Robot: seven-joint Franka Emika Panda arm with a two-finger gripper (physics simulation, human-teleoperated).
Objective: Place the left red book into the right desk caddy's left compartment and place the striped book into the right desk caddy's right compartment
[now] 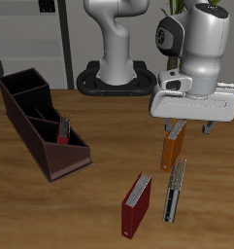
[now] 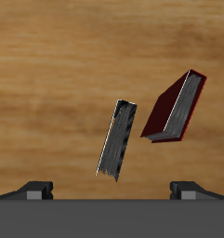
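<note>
Even, soft light from above; no glare. The caddy (image 1: 41,126) and books cast only faint, short shadows on the table (image 1: 99,146). Both renders are low-resolution and slightly soft, without edge distortion.

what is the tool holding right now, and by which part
Nothing. The tool hangs open above the table, both fingers apart with bare wood between them; the striped book lies untouched below it.
</note>
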